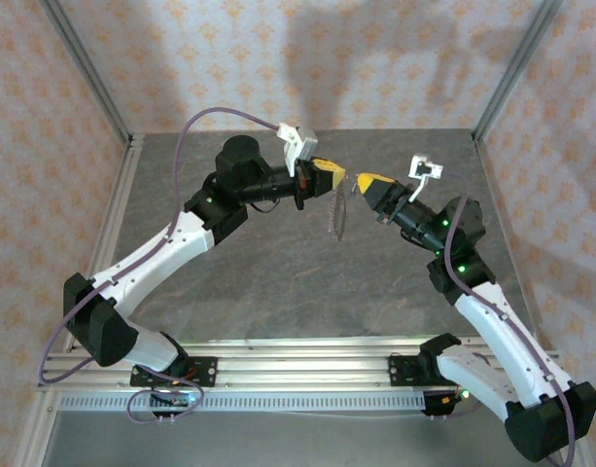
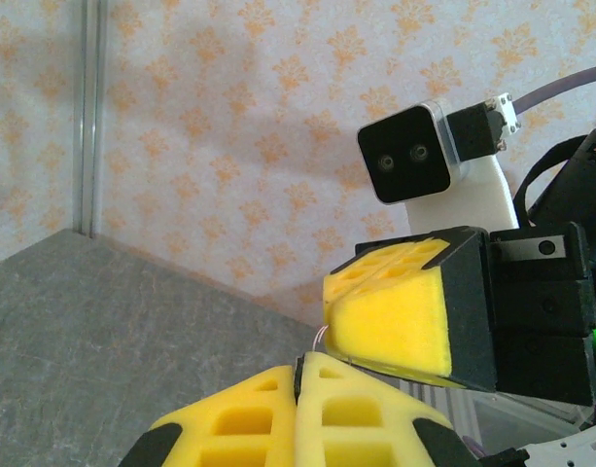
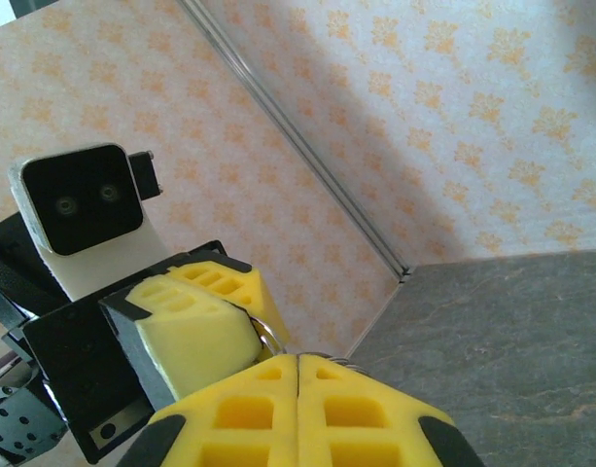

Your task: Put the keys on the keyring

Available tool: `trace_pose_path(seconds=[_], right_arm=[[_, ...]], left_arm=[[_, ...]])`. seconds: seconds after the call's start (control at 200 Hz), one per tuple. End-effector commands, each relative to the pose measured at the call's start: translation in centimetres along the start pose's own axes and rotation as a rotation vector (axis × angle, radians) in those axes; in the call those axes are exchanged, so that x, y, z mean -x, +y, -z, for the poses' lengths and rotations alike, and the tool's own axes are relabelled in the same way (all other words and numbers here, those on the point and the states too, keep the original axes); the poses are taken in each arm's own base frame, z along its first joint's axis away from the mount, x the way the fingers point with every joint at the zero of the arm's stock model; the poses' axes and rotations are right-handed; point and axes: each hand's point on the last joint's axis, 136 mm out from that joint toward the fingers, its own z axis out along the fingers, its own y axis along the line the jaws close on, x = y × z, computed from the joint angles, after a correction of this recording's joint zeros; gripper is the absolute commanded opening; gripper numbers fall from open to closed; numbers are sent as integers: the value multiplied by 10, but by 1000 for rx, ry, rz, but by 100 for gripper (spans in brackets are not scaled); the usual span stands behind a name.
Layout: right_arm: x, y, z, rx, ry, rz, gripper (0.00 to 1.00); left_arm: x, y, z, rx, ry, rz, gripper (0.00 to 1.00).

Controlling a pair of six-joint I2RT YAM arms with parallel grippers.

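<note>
Closest to the lens in the right wrist view are the yellow foam fingers of the right gripper (image 3: 298, 366), pressed flat together with only a seam between them. The left gripper (image 2: 298, 375) reads the same way in its own wrist view: jaws pressed together, no gap. From above, the two arms are raised over the table (image 1: 278, 282) and their tips meet almost nose to nose at mid-scene, close but not clearly touching. The keyring (image 1: 338, 218) hangs in the air just below that meeting point as a thin pale loop dangling straight down, clear of the tabletop. Its top runs up to the left gripper's fingertips, so it is presumably nipped by that gripper. A thin metal curl (image 3: 268, 336) peeks out beside the left gripper's pad in the right wrist view, right at the right gripper's tips; whether it belongs to the ring or to the key is too small to say. As for progress, the ring is lifted and both grippers are brought together at it, which looks like the threading step itself. Whether the key is already on the loop cannot be settled, so the joining, and setting things down, should be counted as still to do.
</note>
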Motion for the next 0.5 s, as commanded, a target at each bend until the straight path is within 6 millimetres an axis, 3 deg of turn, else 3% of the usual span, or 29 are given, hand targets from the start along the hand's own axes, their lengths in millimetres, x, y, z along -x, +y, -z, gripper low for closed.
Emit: trace_pose_path(seconds=[0.0,0.495], right_arm=[[23,33,1,101,-52,36,0],[24,41,-12,130,-54,33,0]], left_arm=[[8,-6,1,-17,-28,-36,0],[8,-8,0,-34,-28,-29,0]])
